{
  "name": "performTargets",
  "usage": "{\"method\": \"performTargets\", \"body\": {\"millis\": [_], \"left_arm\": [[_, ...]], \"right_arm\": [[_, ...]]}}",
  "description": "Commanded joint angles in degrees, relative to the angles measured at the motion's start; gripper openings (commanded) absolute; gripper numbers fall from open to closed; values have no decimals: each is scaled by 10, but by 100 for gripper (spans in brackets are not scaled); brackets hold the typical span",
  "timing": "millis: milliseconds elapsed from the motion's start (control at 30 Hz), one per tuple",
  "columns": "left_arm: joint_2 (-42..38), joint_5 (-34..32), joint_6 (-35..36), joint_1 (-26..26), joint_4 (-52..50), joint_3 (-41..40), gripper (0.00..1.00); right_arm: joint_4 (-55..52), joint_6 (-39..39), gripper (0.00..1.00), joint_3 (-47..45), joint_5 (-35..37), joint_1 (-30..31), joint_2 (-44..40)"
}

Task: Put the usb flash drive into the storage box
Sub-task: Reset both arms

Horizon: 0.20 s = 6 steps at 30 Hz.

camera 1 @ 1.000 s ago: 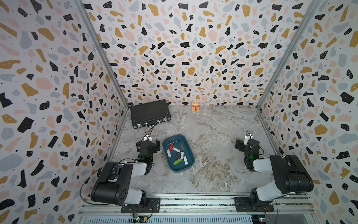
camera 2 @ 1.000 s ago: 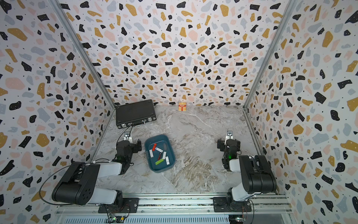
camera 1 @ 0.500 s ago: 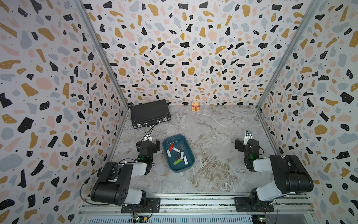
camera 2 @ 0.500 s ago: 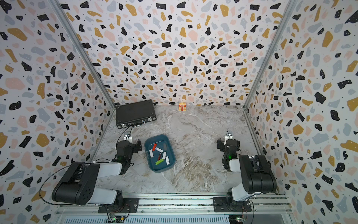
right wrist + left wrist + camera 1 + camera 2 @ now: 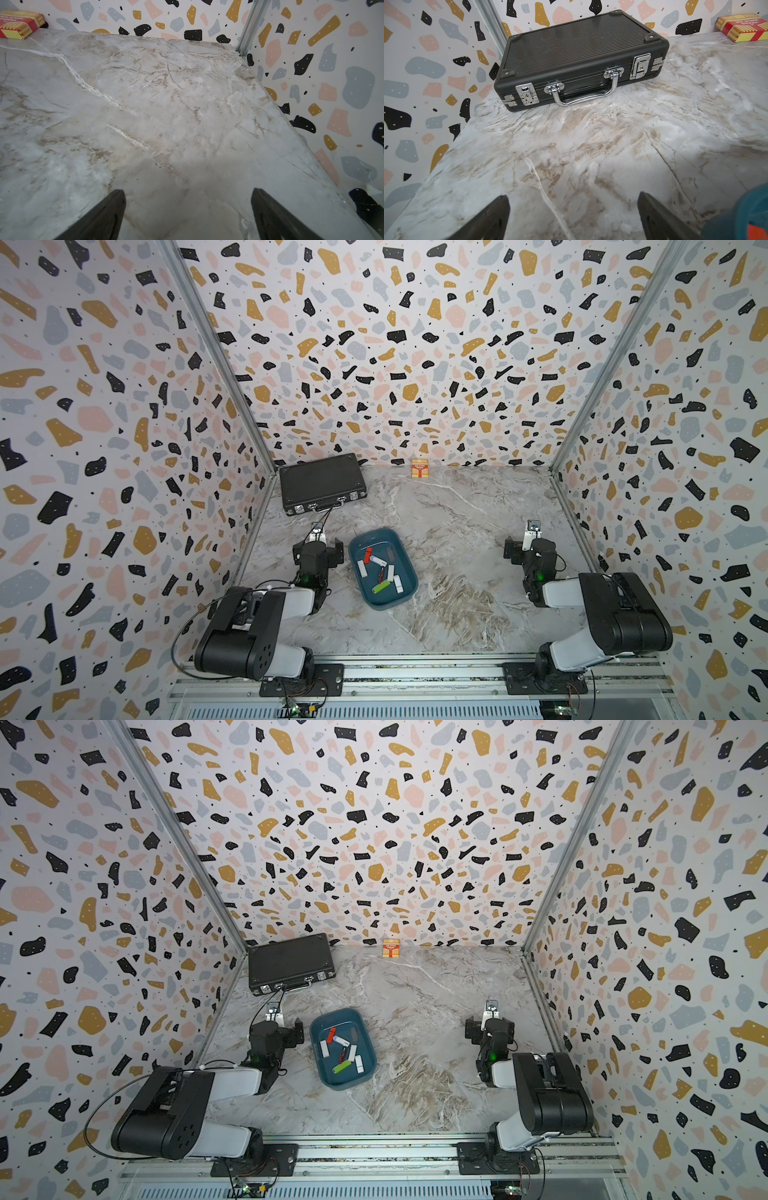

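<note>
Left arm point(image 5: 291, 600), right arm point(image 5: 562, 596) folded low; jaws apart.

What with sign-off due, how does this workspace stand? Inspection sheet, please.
Surface: marbled table, no drives seen loose on it.
Job's things: box between the arms, nearer the left; several drives lie inside, red, white, green.
Clutter: shut briefcase in the back left corner; carton against the back wall.
Grippers: left gripper open, empty, beside the box; right gripper open, empty, over bare table.
Cables: black cable loops out at the left end of the rail.
Surroundings: speckled walls on three sides; rail in front.
</note>
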Motion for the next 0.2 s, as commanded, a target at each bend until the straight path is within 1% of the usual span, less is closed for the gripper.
{"method": "performTargets", "body": {"millis": [0,167], "left_arm": [[4,4,7,3,27,12,100],[-1,6,5,3,30,8,100]], "right_arm": [[0,-3,100,9,-1,1,-6],[0,-2,100,9,-1,1,-6]]}}
